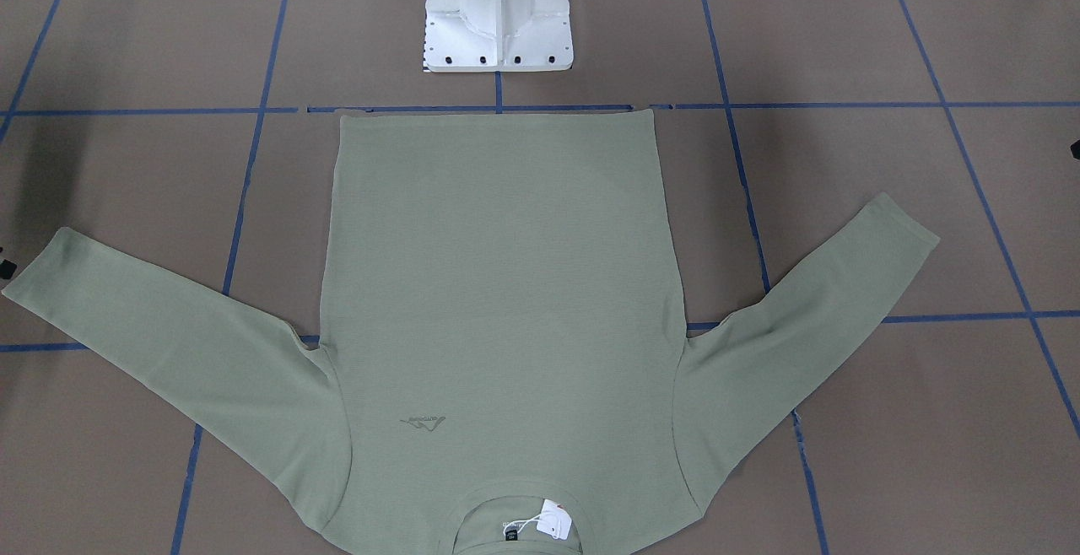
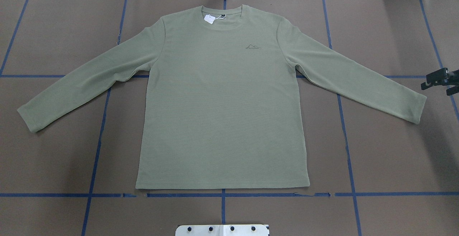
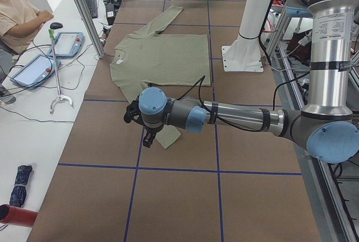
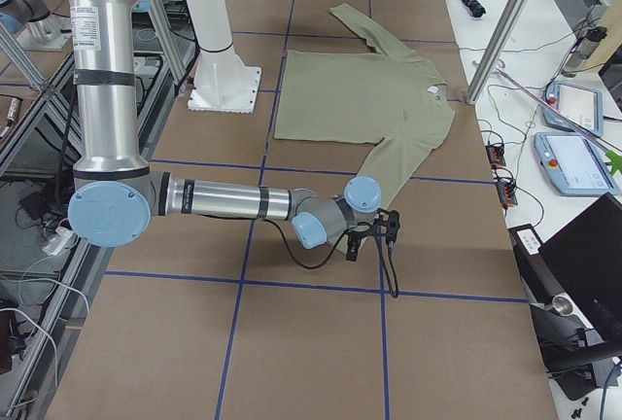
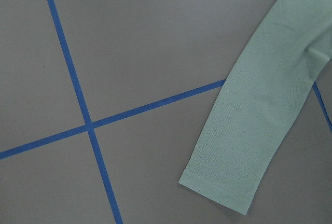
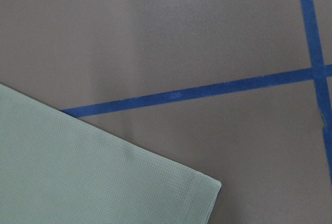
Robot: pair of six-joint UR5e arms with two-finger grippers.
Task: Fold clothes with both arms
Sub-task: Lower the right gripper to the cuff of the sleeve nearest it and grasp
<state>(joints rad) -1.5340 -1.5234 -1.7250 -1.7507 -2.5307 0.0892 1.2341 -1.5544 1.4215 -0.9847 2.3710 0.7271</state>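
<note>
Lying flat on the brown desk (image 2: pixel 394 157) with blue tape lines (image 2: pixel 96 150) is the green shirt (image 2: pixel 222 103), front up, sleeves spread out, with a white tag (image 2: pixel 209 18) at the neck. The right claw (image 2: pixel 439 81) hangs just past one cuff, fingers apart, holding nothing. Only the left side view shows the left claw (image 3: pixel 148 139), over the other cuff; it is wide open. A white side table (image 3: pixel 33 113) has tablets (image 3: pixel 68 43) on it.

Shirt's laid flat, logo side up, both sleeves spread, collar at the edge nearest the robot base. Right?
Not quite. The shirt is flat, logo side up, both sleeves spread, but the collar is at the edge farthest from the robot base; the hem is the edge nearest it. The overhead view shows this.
</note>
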